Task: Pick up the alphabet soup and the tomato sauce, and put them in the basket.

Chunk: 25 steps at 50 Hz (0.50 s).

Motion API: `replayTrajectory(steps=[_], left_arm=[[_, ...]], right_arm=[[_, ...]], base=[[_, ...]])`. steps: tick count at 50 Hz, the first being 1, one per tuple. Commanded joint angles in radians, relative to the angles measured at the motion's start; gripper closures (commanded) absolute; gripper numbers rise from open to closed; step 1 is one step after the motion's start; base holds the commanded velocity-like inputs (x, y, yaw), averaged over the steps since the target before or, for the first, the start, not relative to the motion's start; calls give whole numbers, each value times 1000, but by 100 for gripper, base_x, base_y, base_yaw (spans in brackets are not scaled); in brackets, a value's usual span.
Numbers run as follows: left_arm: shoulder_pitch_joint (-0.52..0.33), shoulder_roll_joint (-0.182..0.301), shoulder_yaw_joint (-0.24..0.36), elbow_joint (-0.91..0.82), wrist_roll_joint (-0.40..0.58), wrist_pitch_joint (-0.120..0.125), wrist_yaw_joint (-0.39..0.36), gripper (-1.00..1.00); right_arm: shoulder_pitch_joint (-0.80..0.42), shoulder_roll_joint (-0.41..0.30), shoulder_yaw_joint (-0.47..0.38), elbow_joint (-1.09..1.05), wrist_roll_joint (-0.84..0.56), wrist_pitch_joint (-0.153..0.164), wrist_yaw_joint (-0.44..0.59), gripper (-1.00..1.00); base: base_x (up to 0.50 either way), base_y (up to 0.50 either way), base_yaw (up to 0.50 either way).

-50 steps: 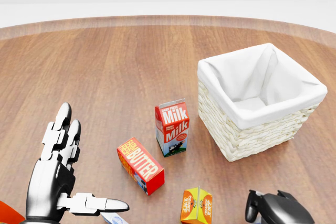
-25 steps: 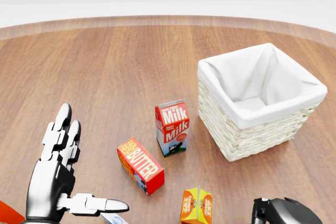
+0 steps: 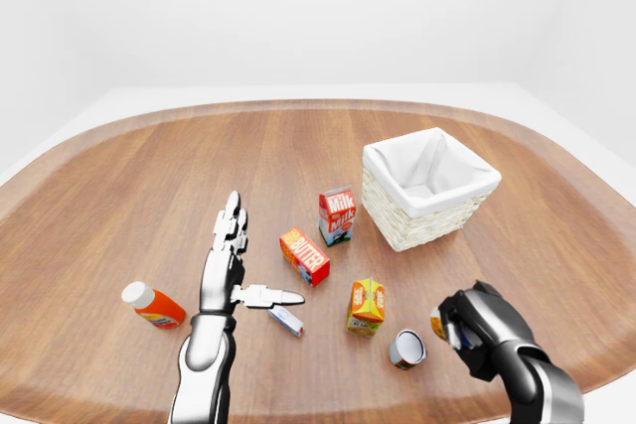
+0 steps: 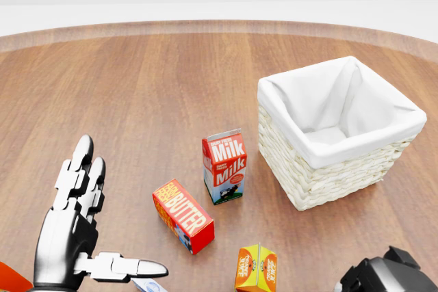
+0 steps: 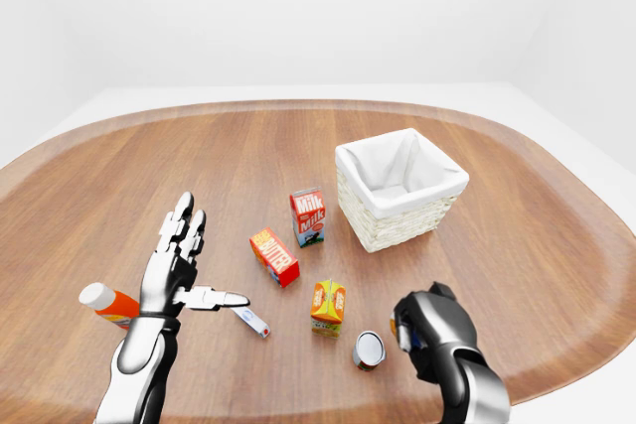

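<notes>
All three views look down from the robot's head. The head view sits closest, on the basket (image 4: 340,128); both eye views take in the whole wooden surface (image 3: 149,176).

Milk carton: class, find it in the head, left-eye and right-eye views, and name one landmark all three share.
Head view: milk carton at centre, left of the basket.
Left-eye view: right of centre, left of the basket.
Right-eye view: just left of centre.
Shared landmark: the white-lined basket.
</notes>
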<state>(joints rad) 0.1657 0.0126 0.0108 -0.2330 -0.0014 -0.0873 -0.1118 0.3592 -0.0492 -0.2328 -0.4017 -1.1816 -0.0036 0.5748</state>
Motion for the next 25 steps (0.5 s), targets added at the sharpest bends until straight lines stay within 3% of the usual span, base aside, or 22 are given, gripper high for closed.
replayTrajectory(steps=[1, 7, 25], left_arm=[[-7, -6, 9, -6, 22, 0, 29, -100], [-13, -5, 10, 3, 22, 0, 30, -100], [-13, -5, 10, 3, 23, 0, 30, -100]], right_arm=[[14, 38, -52, -120, 30, -24, 29, 100], [-18, 42, -72, -142, 67, -27, 15, 100], [-91, 52, -150, -375, 231, 13, 38, 100]], base=[[0, 0, 0], [0, 0, 0], [0, 0, 0]])
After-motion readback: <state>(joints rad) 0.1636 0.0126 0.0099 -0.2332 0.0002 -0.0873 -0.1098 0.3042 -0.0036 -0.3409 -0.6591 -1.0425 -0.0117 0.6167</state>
